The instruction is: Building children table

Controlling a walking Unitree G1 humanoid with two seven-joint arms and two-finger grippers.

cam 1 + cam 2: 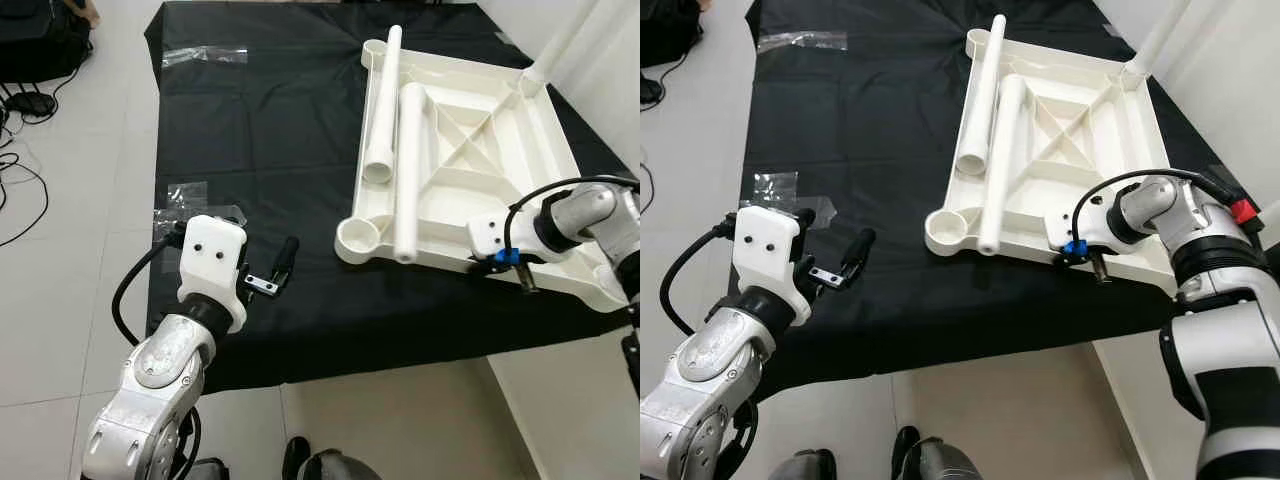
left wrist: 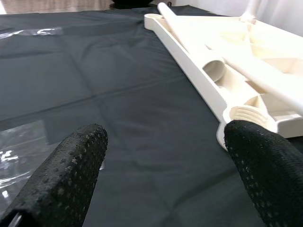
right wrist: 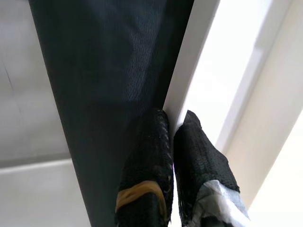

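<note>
Left arm closest to camera, silver, white wrist block. Left gripper (image 1: 278,268) hovers over the black cloth (image 1: 260,130), fingers spread wide, nothing between them; left wrist view shows both black fingertips (image 2: 71,175) apart with bare cloth in the gap.

Tabletop (image 1: 470,150) lies upside down on the cloth, off to the robot's right. White/cream plastic, raised rim, diagonal X ribbing across the underside, round threaded leg sockets at the corners; near-left socket (image 1: 357,236) is open.

Two loose white legs lie along the tabletop's left side, side by side, roughly parallel. Shorter leg (image 1: 383,105) is a hollow tube, open end facing the camera. Longer leg (image 1: 408,170) sits just beside it, its near end reaching the near rim. A third leg (image 1: 560,45) stands up at the far-right corner.

Right gripper (image 3: 175,142) is at the tabletop's near rim, right of centre. Right wrist view: fingers pinched nearly together on the thin rim edge, one either side.

Clear plastic wrappers (image 1: 203,55) lie on the cloth at the far left and near the left gripper.
</note>
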